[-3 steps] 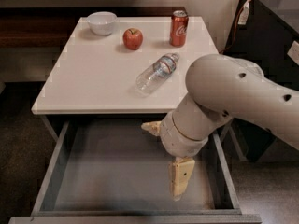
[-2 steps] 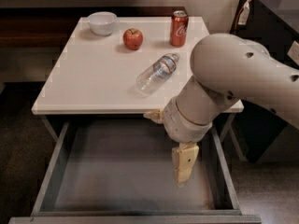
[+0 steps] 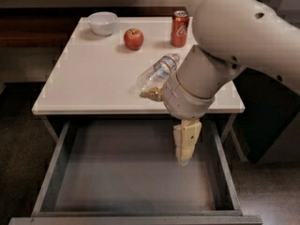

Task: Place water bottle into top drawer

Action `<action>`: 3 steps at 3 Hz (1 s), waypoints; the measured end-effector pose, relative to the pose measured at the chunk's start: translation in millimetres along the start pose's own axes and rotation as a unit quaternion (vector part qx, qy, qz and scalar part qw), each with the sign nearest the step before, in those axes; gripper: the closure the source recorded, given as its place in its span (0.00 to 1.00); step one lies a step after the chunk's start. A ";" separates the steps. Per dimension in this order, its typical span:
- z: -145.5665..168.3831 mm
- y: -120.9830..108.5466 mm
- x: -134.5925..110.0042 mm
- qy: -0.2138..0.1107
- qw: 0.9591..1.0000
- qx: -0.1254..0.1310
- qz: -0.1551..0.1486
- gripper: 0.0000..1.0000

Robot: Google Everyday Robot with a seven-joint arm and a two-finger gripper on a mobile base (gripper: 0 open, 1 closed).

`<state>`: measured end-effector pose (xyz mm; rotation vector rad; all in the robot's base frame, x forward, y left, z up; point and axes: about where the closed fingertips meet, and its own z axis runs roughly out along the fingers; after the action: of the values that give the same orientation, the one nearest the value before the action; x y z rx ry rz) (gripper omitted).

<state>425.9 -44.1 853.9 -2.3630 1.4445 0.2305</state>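
The water bottle lies on its side on the white table, right of the middle, its cap end pointing toward the red soda can. The top drawer is pulled out below the table's front edge, and nothing lies in the part of its grey interior that I can see. My gripper hangs at the table's front edge, just in front of the bottle. It is open and holds nothing. One tan finger points down over the drawer. The other finger reaches over the table edge close to the bottle's base.
A red soda can, a red apple and a white bowl stand along the back of the table. My bulky white arm covers the table's right side. A dark cabinet stands at the right.
My arm has risen and moved back from over the drawer toward the table edge and the bottle. The bottle and the drawer have not moved.
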 end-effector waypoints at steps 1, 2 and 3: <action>-12.3 -10.4 0.5 0.029 0.999 -0.017 -0.018 0.00; -12.4 -10.5 0.4 0.029 0.999 -0.017 -0.018 0.00; -24.9 -19.4 8.1 0.034 0.999 -0.008 -0.021 0.00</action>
<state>445.7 -52.4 878.4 -2.4334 1.4258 0.1530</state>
